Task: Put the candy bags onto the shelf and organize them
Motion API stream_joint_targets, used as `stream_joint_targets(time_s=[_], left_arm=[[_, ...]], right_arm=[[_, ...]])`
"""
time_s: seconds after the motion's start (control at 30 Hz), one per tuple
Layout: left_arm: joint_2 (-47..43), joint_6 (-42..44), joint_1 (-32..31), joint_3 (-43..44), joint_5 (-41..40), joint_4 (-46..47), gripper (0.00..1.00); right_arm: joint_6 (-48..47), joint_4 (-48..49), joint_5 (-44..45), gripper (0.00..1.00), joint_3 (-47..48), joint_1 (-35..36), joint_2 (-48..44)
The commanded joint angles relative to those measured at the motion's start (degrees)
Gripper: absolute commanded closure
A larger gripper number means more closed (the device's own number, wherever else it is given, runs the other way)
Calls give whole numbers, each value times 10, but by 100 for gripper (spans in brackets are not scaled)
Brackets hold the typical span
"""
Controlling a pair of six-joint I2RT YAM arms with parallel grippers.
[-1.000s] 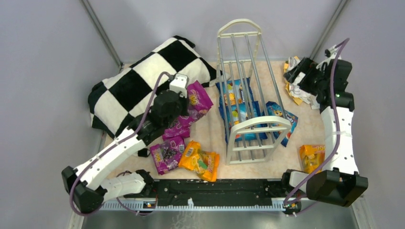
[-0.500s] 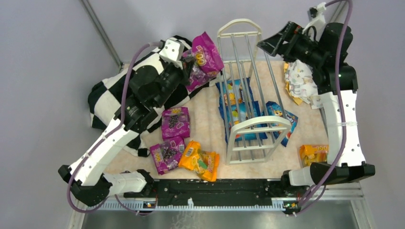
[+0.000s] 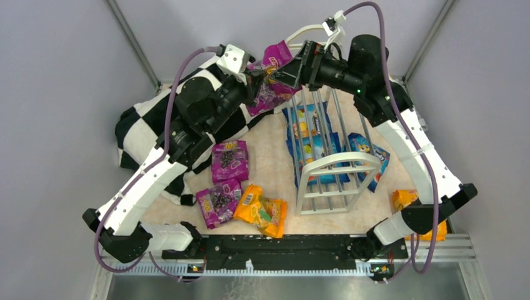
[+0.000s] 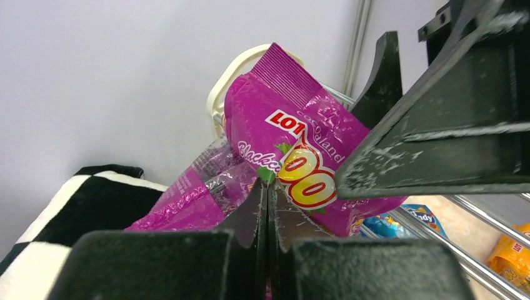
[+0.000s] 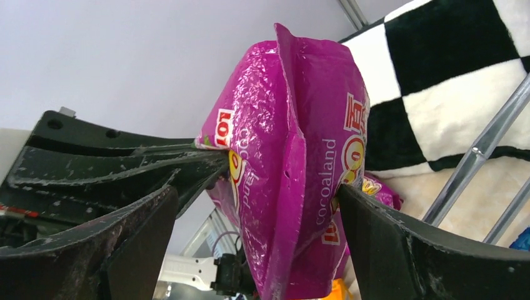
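My left gripper [image 3: 255,83] is shut on a purple candy bag [image 3: 273,75] and holds it in the air by the far arch of the shelf [image 3: 337,164], a white wire rack. In the left wrist view its closed fingertips [image 4: 267,187] pinch the bag [image 4: 294,144]. My right gripper [image 3: 289,67] is open, with its jaws on either side of the same bag. In the right wrist view [image 5: 257,187] the bag [image 5: 294,137] hangs between the spread fingers [image 5: 400,237]; the right one touches it.
Blue bags [image 3: 309,134] lie under the rack rods, and another [image 3: 370,153] lies to its right. Two purple bags [image 3: 229,160] and an orange bag [image 3: 262,210] lie front left. Another orange bag [image 3: 405,199] lies front right. A black-and-white checked cushion [image 3: 156,122] fills the back left.
My left gripper lifted a purple bag to the shelf's far end. My right arm swung from the back right corner to it, jaws open.
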Motion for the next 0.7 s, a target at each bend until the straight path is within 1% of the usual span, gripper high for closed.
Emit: stream_joint_targets(time_s=[0.0,0.13,0.4,0.47,0.57,0.67], left_arm=[[-16,-5,-2,46,13,93,100],[-17,-7,-1,46,15,93,100],[-22,-2,-1,50,8,93,100],[-22,-7,-2,51,14,93,100],[-25,-16,-1,49,21,112,100],[-25,-34,-2,50,29,118,100]], right_arm=[[13,54,50,1,-15,34,-8],[-17,39,143,1,-37,56,-14],[-30,63,185,1,-95,57,-44],[-24,91,185,1,-117,57,-59],[9,149,142,2,-145,57,-65],[48,211,96,8,-175,57,-63]])
